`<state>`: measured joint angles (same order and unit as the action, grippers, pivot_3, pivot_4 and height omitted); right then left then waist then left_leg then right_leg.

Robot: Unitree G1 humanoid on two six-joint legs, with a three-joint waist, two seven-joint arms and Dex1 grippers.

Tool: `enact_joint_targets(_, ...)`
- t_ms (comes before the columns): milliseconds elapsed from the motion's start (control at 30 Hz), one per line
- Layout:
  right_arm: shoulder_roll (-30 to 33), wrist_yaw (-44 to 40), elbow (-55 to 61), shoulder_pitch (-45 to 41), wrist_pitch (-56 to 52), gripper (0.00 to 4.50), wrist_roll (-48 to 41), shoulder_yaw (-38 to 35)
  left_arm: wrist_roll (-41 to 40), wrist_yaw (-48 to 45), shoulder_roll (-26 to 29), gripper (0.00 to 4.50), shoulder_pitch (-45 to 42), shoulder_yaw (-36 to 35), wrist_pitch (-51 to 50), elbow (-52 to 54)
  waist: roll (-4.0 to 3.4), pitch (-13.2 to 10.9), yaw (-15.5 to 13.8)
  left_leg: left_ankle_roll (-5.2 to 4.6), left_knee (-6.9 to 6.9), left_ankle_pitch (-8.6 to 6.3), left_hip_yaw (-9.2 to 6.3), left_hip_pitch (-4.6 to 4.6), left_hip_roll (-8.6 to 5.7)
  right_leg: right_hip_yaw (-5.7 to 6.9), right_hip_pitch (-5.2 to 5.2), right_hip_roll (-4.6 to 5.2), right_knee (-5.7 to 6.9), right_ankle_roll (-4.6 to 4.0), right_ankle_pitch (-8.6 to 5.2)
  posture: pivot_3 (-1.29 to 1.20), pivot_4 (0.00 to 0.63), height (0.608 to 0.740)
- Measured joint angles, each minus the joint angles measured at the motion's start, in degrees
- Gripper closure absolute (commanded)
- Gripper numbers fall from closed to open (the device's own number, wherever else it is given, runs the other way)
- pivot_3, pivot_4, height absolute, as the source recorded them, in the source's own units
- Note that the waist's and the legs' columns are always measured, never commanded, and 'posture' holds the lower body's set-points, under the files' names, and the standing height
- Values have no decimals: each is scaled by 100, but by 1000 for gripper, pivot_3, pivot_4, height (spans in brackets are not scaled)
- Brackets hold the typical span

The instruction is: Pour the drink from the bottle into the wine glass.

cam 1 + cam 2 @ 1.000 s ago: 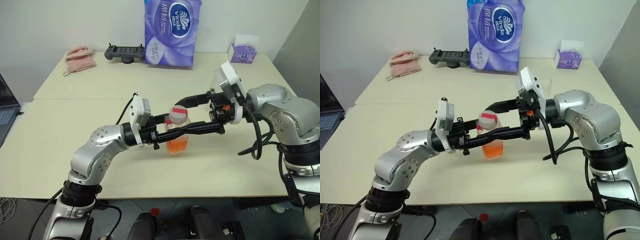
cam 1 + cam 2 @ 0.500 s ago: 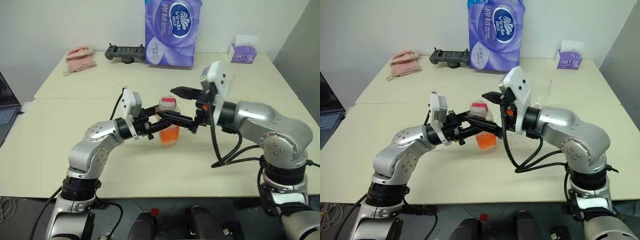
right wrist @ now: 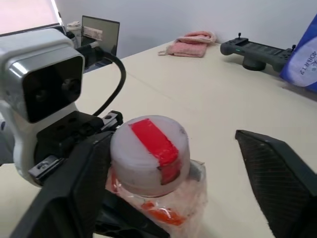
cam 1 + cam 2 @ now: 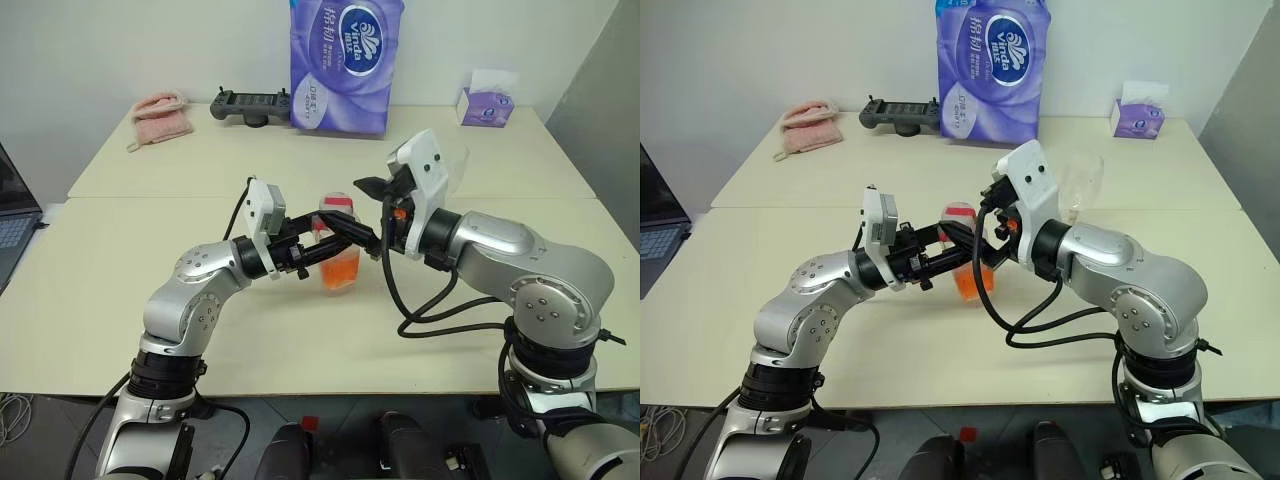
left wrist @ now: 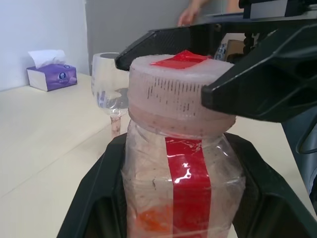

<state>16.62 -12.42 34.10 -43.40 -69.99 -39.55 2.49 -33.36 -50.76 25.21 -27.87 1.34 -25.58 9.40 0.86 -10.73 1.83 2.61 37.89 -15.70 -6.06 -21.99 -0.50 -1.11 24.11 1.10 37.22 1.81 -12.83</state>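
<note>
A small clear bottle [image 4: 340, 262] with a white cap [image 3: 148, 148] taped red is held upright just above the table. The orange drink [image 4: 342, 272] fills its lower part. My left gripper [image 4: 325, 250] is shut on the bottle's body, one finger on each side [image 5: 99, 198]. From the opposite side my right gripper [image 4: 345, 203] reaches level to the cap and stands open, its fingers [image 3: 277, 183] straddling it; one finger lies close to the cap, the other stays clear of it. The empty wine glass [image 4: 1080, 180] stands on the table behind my right wrist.
At the back of the table [image 4: 300, 330] stand a purple tissue pack [image 4: 345, 60], a small tissue box [image 4: 485, 100], a black controller [image 4: 250, 103] and a pink cloth [image 4: 160, 115]. A laptop [image 4: 12, 220] sits at the far left. A person's hand [image 5: 190, 12] shows beyond the table.
My right wrist has turned and swung in towards the bottle; its fingers, earlier spread wide past the bottle's body, now bracket the cap and have opened wider. The left gripper keeps hold of the bottle.
</note>
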Motion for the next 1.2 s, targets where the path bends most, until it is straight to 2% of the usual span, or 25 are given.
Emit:
enact_joint_targets(133, -21, -9, 57, -1, -5, 2595, -17, 101, 38, 3, -2, 2398, 0, 0, 0, -25, 0, 0, 2, 0, 0, 0, 0, 0, 0, 1, 0, 0, -1, 0, 0, 0, 150, 740)
enact_joint_targets(167, -25, -7, 53, -2, -5, 2675, -17, 98, 39, 4, -1, 2398, 0, 0, 0, -25, 0, 0, 1, 0, 0, 0, 0, 0, 0, 0, -1, 0, -1, 0, 0, 0, 150, 740)
enact_joint_targets(300, 146, -338, -121, -11, 191, 2674, -18, 100, 50, 8, -19, 2398, 0, 11, 0, -23, 0, 0, 2, 0, 1, 0, 0, 0, -1, 0, -1, 0, -2, 0, 0, 0, 150, 740)
enact_joint_targets(367, 430, -1048, -486, -27, 572, 2674, -100, 88, 52, 2, -34, 2398, 0, 36, 0, -8, 0, 0, 2, 0, 2, 0, 2, 0, -3, 0, -4, 0, -5, 0, 0, 0, 150, 740)
enact_joint_targets(467, 1701, -3435, -1051, -15, 1535, 2674, -198, 148, 26, -245, -90, 2398, 45, 357, 0, 289, -4, -9, -48, -2, 2, -1, 0, -9, -13, 2, -9, 9, -24, 6, -3, 0, 150, 740)
enact_joint_targets(500, 1798, -4021, -1403, -146, 1873, 2674, -138, 224, 9, -260, -132, 2398, 46, 385, 11, 352, -2, -8, -25, -3, 5, -2, 9, -1, -9, -3, -13, 8, -24, 4, -1, 0, 150, 740)
enact_joint_targets(633, 1759, -5295, -2664, -744, 2862, 2674, 407, 683, 20, -222, -149, 2398, -19, 311, 78, 281, -3, -9, 109, -4, 0, -2, 32, 19, 15, -17, -3, -12, -2, 6, -3, 0, 150, 740)
enact_joint_targets(767, 1559, -5784, -3373, -1139, 3369, 2674, 821, 944, 73, -166, -130, 2398, -12, 219, 111, 185, -4, -10, 112, -3, 1, -1, 17, 19, 20, -11, 0, -21, 8, -3, 2, 0, 150, 740)
enact_joint_targets(1000, 1413, -6081, -3539, -1252, 3445, 196, 924, 961, 77, -51, -118, 2398, 17, 106, 108, 160, -4, -10, 18, 0, 2, -1, 12, 0, 4, -11, 0, 4, -10, -12, 8, 0, 150, 740)
enact_joint_targets(1033, 1410, -6101, -3517, -1251, 3432, 0, 915, 959, 77, -33, -118, 2398, 17, 93, 108, 159, -5, -10, 7, 0, 2, -1, 11, 0, 4, -11, 0, 7, -11, -12, 8, 0, 150, 740)
enact_joint_targets(1200, 1340, -5790, -3222, -1138, 3288, 0, 909, 838, 71, 5, -130, 2399, 7, 59, 118, 159, -5, -10, -14, 1, 2, -1, 7, -1, 2, -6, -1, 7, -9, -12, 8, 0, 150, 740)
